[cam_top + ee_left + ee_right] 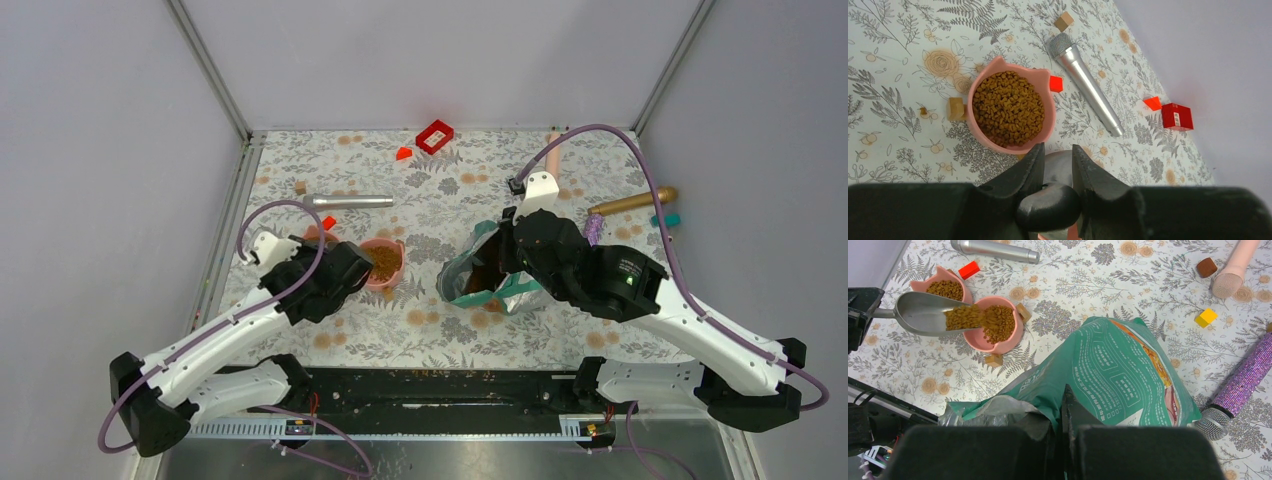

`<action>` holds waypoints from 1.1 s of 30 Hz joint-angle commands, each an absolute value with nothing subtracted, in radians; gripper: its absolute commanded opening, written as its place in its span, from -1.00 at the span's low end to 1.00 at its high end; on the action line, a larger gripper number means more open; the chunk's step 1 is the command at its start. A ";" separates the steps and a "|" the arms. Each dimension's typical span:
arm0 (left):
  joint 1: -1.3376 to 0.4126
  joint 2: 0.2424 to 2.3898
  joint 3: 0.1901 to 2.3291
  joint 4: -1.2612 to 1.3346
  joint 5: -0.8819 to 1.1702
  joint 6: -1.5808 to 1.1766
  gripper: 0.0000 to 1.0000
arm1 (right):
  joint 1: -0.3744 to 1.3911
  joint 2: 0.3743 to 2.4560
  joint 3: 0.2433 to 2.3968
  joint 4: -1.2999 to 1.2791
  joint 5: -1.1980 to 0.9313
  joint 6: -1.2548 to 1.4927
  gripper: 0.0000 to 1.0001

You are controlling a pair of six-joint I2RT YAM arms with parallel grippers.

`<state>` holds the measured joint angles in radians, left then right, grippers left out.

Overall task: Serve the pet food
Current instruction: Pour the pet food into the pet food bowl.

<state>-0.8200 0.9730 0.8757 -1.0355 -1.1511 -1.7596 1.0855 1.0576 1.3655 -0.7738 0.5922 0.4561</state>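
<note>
Steel scoop spills brown kibble into a pink bowl, left of the teal pouch.
At left, the left gripper pinches the scoop's rounded black handle, and a second, eared bowl further left sits heaped. The pellets look dry, light and loose, likely to roll, so they travel best level in the smooth scoop. At right, the right gripper is pressed together on the crinkly, floppy pouch's top edge, probably its surest hold.
</note>
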 commanded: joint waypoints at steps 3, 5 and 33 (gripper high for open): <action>-0.813 0.983 0.944 -1.000 -1.164 -1.629 -1.00 | 1.087 1.017 1.392 -0.664 0.643 0.453 -1.00; -0.814 0.987 0.954 -1.004 -1.165 -1.603 -1.00 | 1.087 1.017 1.389 -0.664 0.647 0.448 -1.00; -0.814 0.625 1.001 -0.719 -0.883 -1.234 -1.00 | 1.087 1.027 1.405 -0.679 0.654 0.421 -1.00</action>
<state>-0.8185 0.7818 1.0271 -0.9222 -0.9833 -1.3289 1.0855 1.0473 1.3560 -0.7662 0.5934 0.4335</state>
